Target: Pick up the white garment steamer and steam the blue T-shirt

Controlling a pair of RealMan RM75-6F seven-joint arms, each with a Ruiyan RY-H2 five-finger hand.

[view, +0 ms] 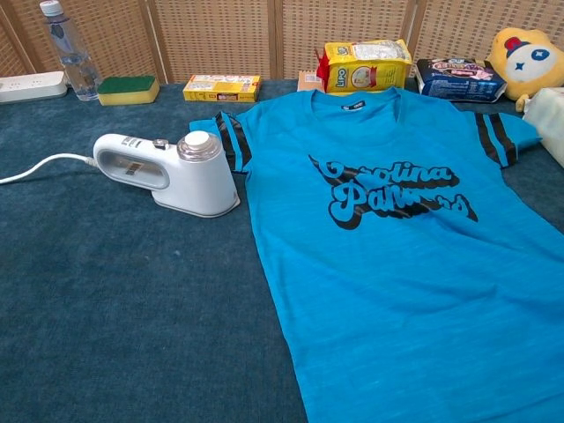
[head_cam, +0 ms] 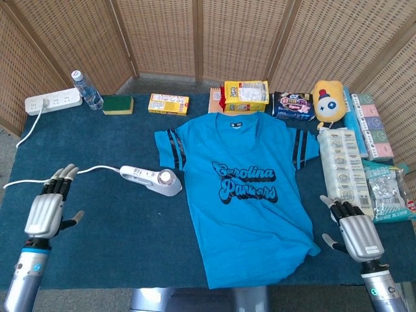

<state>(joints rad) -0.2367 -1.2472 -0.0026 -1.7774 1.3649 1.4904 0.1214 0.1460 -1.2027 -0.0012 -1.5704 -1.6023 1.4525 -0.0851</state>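
Note:
The white garment steamer (head_cam: 153, 180) (view: 170, 172) stands upright on the dark blue cloth, just left of the blue T-shirt (head_cam: 244, 190) (view: 401, 229), its cord trailing off to the left. The T-shirt is spread flat, print up. My left hand (head_cam: 47, 208) hovers near the table's front left corner, fingers spread and holding nothing, well to the left of the steamer. My right hand (head_cam: 355, 231) is at the front right, empty with fingers apart, beside the shirt's hem. Neither hand shows in the chest view.
Along the back edge stand a power strip (head_cam: 52, 102), a water bottle (head_cam: 86, 90), a green sponge (head_cam: 117, 104), a yellow box (head_cam: 168, 103), a snack bag (head_cam: 246, 95) and a plush toy (head_cam: 328, 99). Packaged goods (head_cam: 344, 174) are stacked at the right edge.

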